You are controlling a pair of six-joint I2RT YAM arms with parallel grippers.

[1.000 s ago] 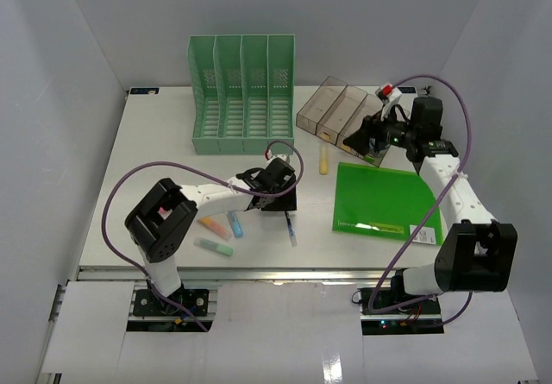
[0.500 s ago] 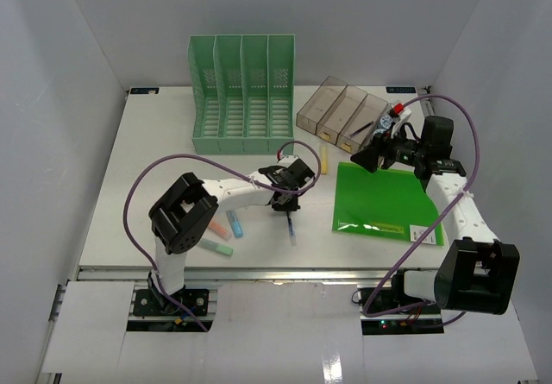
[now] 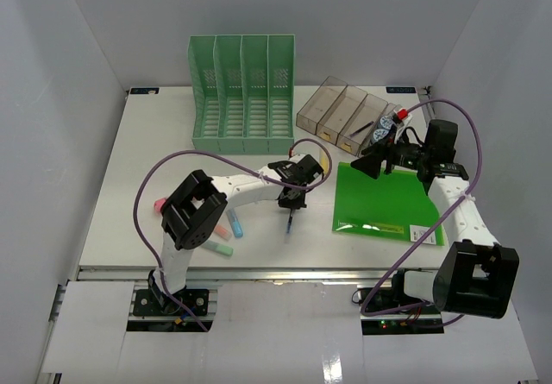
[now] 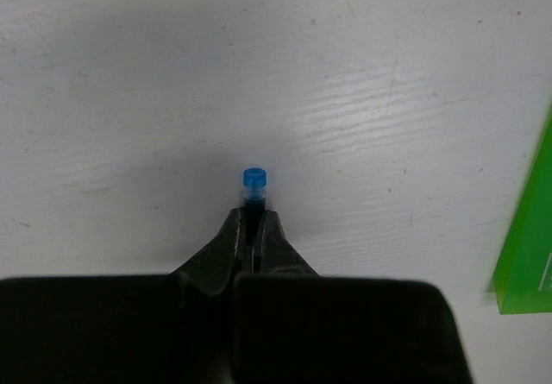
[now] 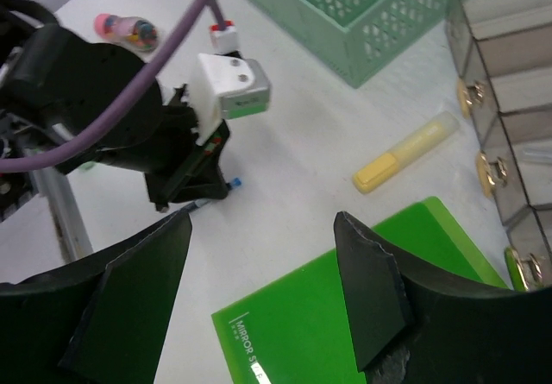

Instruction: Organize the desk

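The white desk (image 3: 147, 151) holds scattered stationery. My left gripper (image 3: 293, 196) (image 4: 253, 222) points down at the desk's middle, shut on a thin pen (image 3: 291, 220) whose blue end (image 4: 254, 179) pokes out past the fingertips. The right wrist view shows the same pen tip (image 5: 235, 181) under the left gripper (image 5: 185, 185). My right gripper (image 3: 373, 161) (image 5: 263, 220) hangs open above the far-left corner of a green notebook (image 3: 384, 201) (image 5: 345, 315), holding nothing.
A green slotted file rack (image 3: 242, 91) stands at the back, with a smoky drawer organiser (image 3: 341, 112) to its right. A yellow highlighter (image 3: 324, 160) lies between them and the notebook. Several highlighters (image 3: 226, 229) lie near the front left, a pink-capped bottle (image 3: 159, 204) further left.
The left gripper slid right along the desk and closed on the pen. The right gripper edged slightly away from the drawer organiser, above the notebook's corner, staying open.
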